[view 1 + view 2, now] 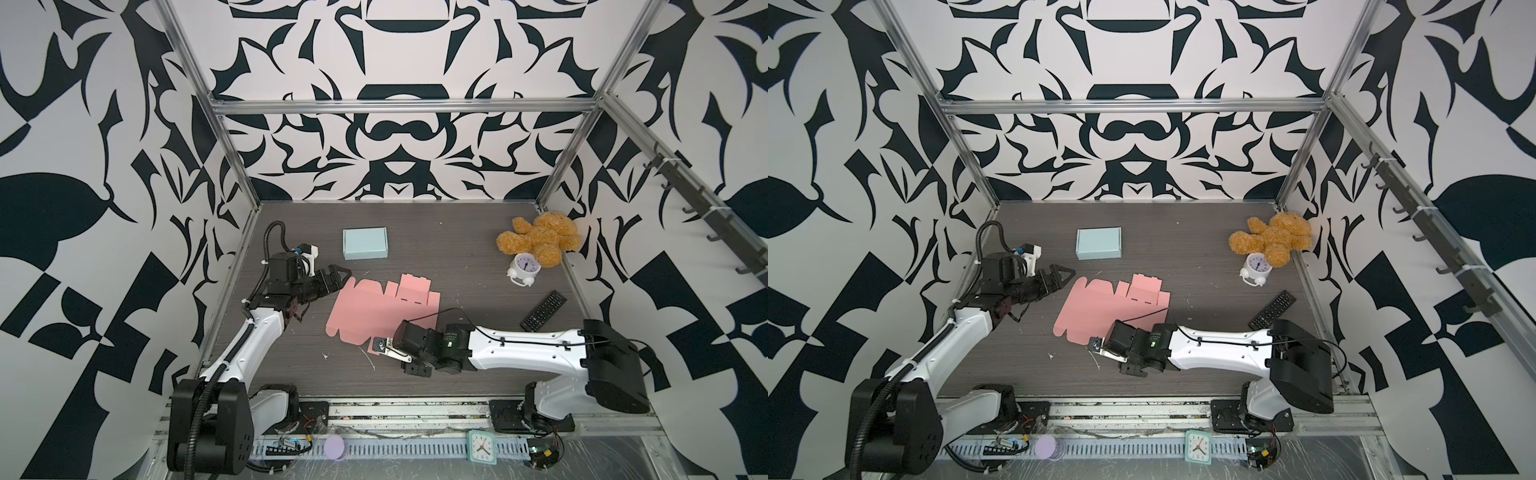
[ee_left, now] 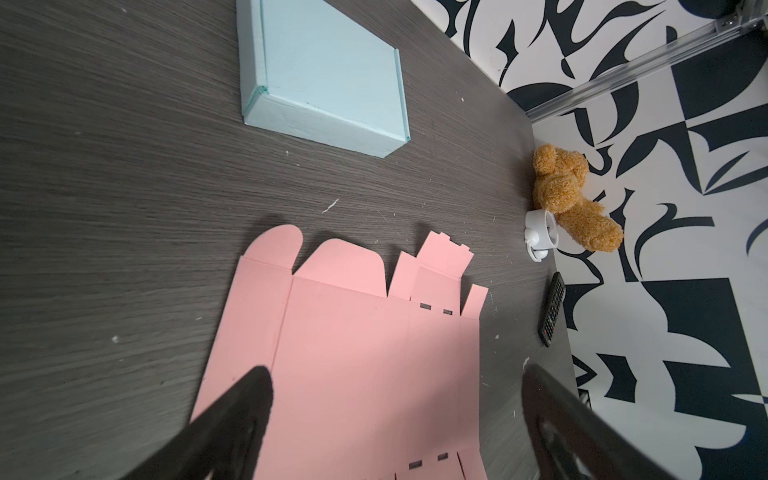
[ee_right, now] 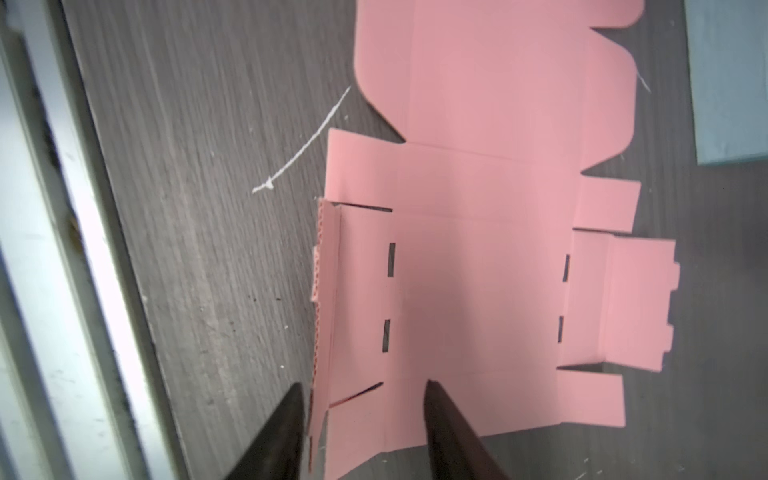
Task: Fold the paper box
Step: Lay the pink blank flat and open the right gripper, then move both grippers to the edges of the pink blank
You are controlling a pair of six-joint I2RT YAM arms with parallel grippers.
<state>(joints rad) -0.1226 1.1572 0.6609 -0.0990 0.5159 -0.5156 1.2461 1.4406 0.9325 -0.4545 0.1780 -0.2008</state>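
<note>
pink box blank (image 1: 374, 311) lies unfolded and mostly flat about mid-table (image 1: 457, 257), creases and slots showing. right gripper (image 3: 363, 384) is at the blank's 5 o'clock edge, jaws partly apart, pinching nothing. one finger (image 3: 282, 432) sits outside the raised edge flap (image 3: 330, 270) over bare table, and the other finger (image 3: 449, 428) is over the sheet inside it. that flap stands folded up on its crease in the gap between them. can't tell if either tip touches the card. in both top views those tips are hidden under the wrist. left gripper (image 1: 338, 278) is at the blank's 10 o'clock corner, jaws spread wide, holding nothing. its wrist view shows the fingers (image 2: 232, 419) either side of the sheet's end, nothing clamped. far flap (image 1: 413, 286) at the blank's 1 o'clock is lifted a bit too. blue box (image 1: 365, 244), closed up, sits at 12 o'clock of the blank, apart from it. teddy bear (image 1: 540, 239) is at 2 o'clock in the far corner, white alarm clock (image 1: 524, 266) just beside it. remote (image 1: 544, 311) is at 3 o'clock, near the right arm.
</note>
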